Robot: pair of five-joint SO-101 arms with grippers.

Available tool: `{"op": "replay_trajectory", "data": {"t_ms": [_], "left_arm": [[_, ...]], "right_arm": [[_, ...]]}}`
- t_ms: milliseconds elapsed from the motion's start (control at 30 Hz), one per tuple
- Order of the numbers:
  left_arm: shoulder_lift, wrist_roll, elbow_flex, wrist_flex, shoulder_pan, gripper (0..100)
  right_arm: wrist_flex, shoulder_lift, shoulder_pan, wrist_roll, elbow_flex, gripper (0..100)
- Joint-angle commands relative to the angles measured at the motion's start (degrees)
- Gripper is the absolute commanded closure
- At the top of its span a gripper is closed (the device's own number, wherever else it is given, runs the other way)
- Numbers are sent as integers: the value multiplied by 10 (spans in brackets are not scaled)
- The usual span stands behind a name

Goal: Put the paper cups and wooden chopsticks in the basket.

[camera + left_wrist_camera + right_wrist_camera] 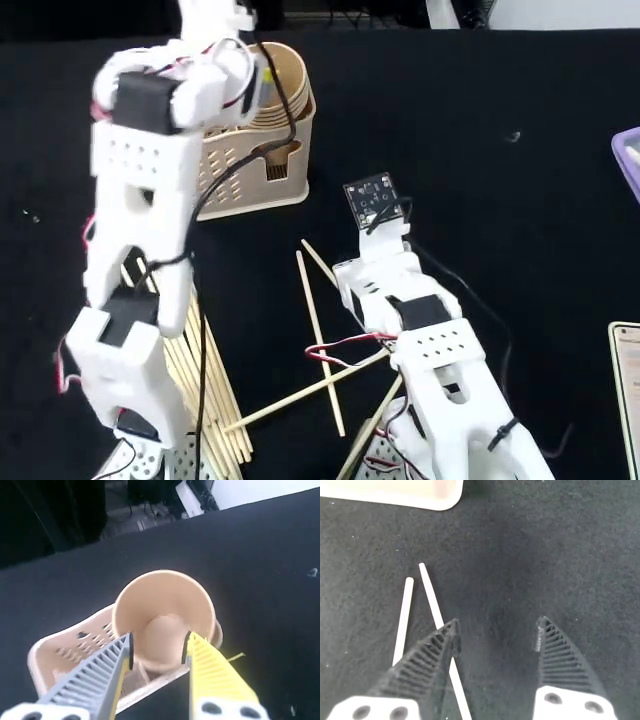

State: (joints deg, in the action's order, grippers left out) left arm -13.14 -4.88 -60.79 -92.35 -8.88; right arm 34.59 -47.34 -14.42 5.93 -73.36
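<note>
On the black cloth table (480, 120), the beige perforated plastic basket (250, 175) already holds nested brown paper cups (285, 95), and the left gripper (159, 639) is part open at the top cup (162, 610) there. The cups seem nearly done, but all the thin wooden chopsticks (316, 330) lie on the table, some beneath the left arm (140, 230), two under the right gripper (497, 627), whose jaws are spread and empty.

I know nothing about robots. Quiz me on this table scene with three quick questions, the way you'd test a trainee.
1. True or false: the right gripper is shut on a chopstick.
2. The paper cup by the left gripper is in or on: A the basket; B a plate; C the floor.
3. Are all the chopsticks in the basket yet?
Key: 1 false, it is open. 2 A. 3 No, many lie on the table.
</note>
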Motion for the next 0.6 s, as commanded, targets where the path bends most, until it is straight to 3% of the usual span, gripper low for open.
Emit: {"op": "replay_trajectory", "data": {"t_ms": [0,133,200,300,467,567], "left_arm": [[69,-63,-63,-89,18,812],[125,-68,5,-86,90,812],[171,-69,72,-86,115,812],[265,-72,202,-86,132,812],[430,-73,438,-79,138,812],[513,-73,575,-32,138,812]], "right_arm": [[33,-21,-6,7,13,755],[103,-16,-95,8,29,747],[126,-16,-132,9,32,691],[134,-16,-150,7,29,604],[108,-15,-152,8,23,637],[71,13,-158,8,10,638]]}}
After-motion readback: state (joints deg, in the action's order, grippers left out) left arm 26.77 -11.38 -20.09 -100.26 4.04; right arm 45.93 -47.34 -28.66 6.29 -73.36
